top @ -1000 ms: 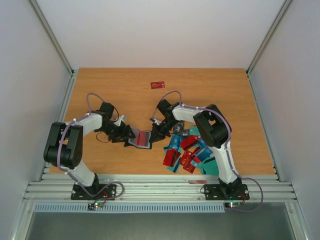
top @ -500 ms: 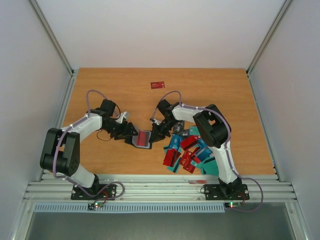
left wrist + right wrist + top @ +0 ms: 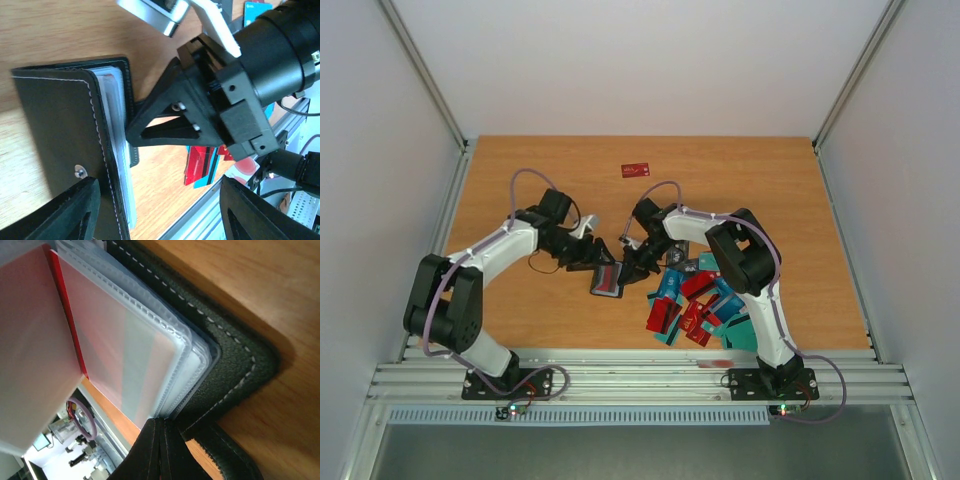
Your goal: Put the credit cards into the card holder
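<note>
The black card holder lies on the table between the two grippers. In the left wrist view its stitched top cover is folded over the clear sleeves. My left gripper is open. One finger hangs over the cover and the other stands apart over bare wood. My right gripper is shut, its tips at the sleeves' edge above the lower cover. Whether they pinch anything does not show. A red card sits in a sleeve. The credit cards, red and teal, lie piled to the right.
One red card lies alone at the far middle of the table. The card pile reaches almost to the metal rail at the near edge. The right arm's elbow stands just behind the pile.
My left gripper has swung right and further away, and the holder's cover has come over with it, though the red card still shows. The right gripper has stayed at the holder's edge.
</note>
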`<action>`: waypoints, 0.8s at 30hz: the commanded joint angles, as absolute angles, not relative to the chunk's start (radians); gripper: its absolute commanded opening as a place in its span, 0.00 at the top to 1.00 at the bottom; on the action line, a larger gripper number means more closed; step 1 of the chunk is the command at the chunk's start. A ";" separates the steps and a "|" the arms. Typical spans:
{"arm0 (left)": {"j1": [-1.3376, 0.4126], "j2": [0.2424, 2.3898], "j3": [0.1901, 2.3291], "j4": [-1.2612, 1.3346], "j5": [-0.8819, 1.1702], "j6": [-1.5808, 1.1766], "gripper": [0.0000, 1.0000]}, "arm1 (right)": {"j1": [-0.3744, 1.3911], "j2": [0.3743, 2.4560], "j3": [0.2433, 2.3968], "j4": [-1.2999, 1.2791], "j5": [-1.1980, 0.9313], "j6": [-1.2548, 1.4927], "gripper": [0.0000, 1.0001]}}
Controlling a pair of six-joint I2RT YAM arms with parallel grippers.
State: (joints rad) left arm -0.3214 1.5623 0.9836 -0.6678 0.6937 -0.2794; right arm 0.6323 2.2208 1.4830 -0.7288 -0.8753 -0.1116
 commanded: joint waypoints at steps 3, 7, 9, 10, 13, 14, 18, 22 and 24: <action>-0.382 1.625 1.022 -0.618 0.738 -0.317 0.33 | 0.643 2.225 1.512 -0.735 -0.813 -0.107 0.99; -0.396 1.661 0.999 -0.556 0.763 -0.338 0.34 | 0.641 2.185 1.513 -0.747 -0.810 -0.104 0.99; -0.396 1.674 0.983 -0.519 0.771 -0.354 0.35 | 0.637 2.161 1.511 -0.756 -0.806 -0.104 0.99; -0.396 1.681 0.978 -0.503 0.775 -0.362 0.36 | 0.635 2.144 1.508 -0.759 -0.804 -0.104 0.99; -0.396 1.697 0.969 -0.465 0.789 -0.377 0.39 | 0.622 2.103 1.501 -0.770 -0.801 -0.105 0.99; -0.396 1.700 0.967 -0.457 0.789 -0.382 0.40 | 0.617 2.090 1.498 -0.772 -0.799 -0.103 0.99; -0.396 1.726 0.964 -0.436 0.787 -0.392 0.45 | 0.601 2.034 1.490 -0.782 -0.798 -0.098 0.99; -0.396 1.745 0.949 -0.403 0.791 -0.406 0.57 | 0.584 1.998 1.481 -0.768 -0.815 -0.083 0.99; -0.396 1.742 0.943 -0.390 0.794 -0.413 0.65 | 0.582 2.002 1.477 -0.742 -0.839 -0.072 0.99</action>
